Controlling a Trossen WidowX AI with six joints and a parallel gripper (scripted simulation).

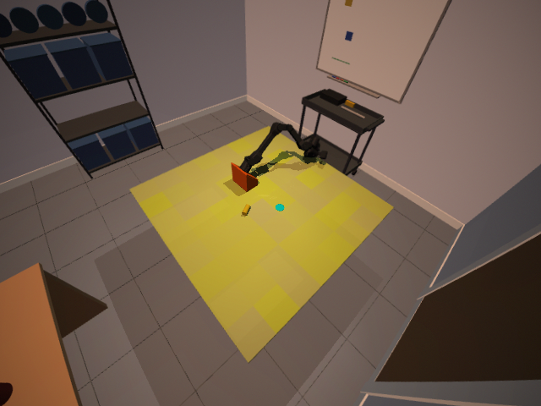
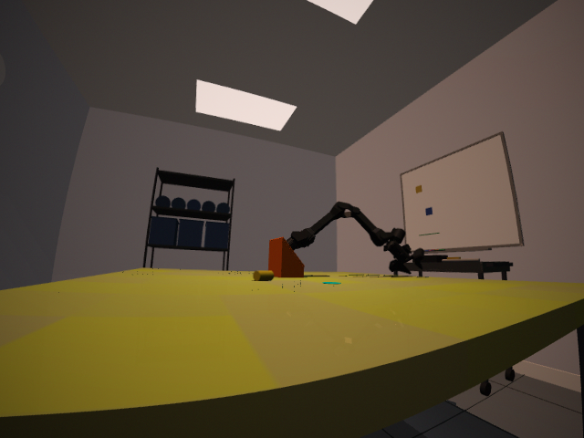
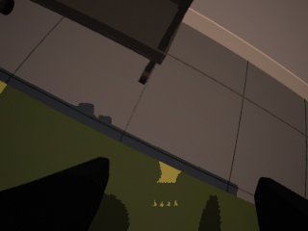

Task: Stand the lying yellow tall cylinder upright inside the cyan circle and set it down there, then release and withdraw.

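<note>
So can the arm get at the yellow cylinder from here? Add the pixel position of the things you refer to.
Probably yes: nothing visible stands between the tool [image 1: 318,156] [image 2: 406,268] and the cylinder [image 1: 246,210] [image 2: 263,276] across the tabletop. The tool is open, but must swing back first, perhaps skirting the orange block [image 1: 243,177] [image 2: 282,259].

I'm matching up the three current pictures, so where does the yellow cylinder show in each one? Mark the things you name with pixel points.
Top: the yellow cylinder [image 1: 246,210] [image 2: 263,275] lies just left of the picture's middle, left of the cyan circle [image 1: 279,207] [image 2: 331,283].
Exterior: below the middle and slightly left, in front of the orange block [image 1: 244,178] [image 2: 279,258].
Wrist: not in it.
Shared landmark: the cart [image 1: 367,124] [image 2: 464,265] [image 3: 161,57], at upper right in top, right in exterior, and along the upper edge in wrist.
</note>
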